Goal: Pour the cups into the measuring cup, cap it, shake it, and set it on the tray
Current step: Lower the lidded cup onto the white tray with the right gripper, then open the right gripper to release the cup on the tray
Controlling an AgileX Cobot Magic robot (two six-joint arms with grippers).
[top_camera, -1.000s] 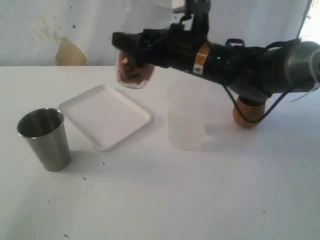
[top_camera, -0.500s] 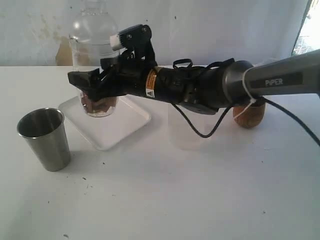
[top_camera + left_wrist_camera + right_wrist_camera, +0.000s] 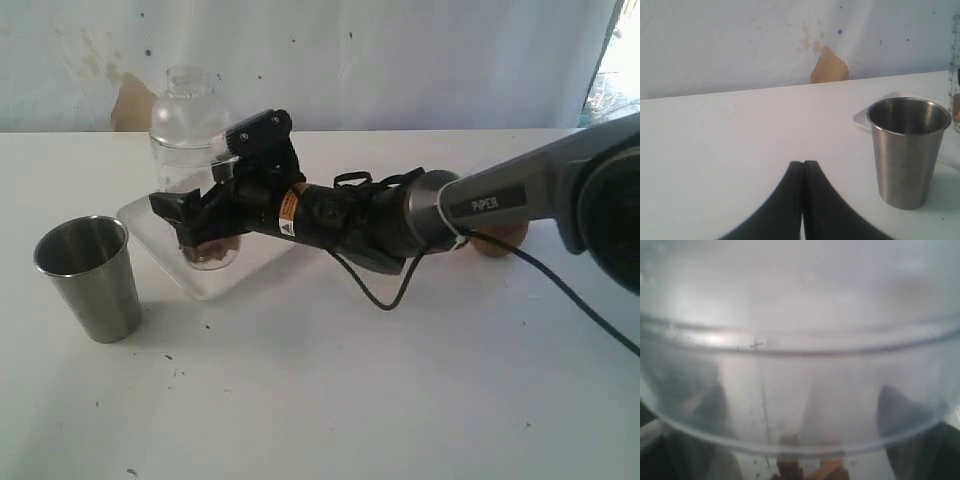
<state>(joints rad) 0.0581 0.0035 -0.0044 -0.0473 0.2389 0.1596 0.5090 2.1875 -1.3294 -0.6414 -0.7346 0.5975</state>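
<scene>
Lowered and swung left since 1 s ago: measuring cup (image 3: 185, 140), w/ domed lid (image 3: 190, 85) on, now upright over tray (image 3: 140, 215) at left-centre of tabletop (image 3: 400, 380); base still a few cm above tray. Clasped low on the wall by right pincer (image 3: 205, 232), reaching across from the right; dark fingers (image 3: 900, 410) seen through the clear wall in right wrist view, either side of brown contents (image 3: 215, 252) at the bottom. Left pincer (image 3: 802, 200) clenched, empty, well above tabletop, close to steel tumbler (image 3: 909, 150), upright just near-left of tray. Wooden cup (image 3: 505, 240) far right, mostly hidden behind right arm.

Handling (judged): stiff, thin clear plastic, light even w/ contents; smooth wall prob. slippery. Best held round mid-to-lower wall, jaws square to the axis, moderate squeeze so as not to flex the wall or pop the lid. Step in hand, prob.: set-down on tray; release only once base sits flat inside rim.
</scene>
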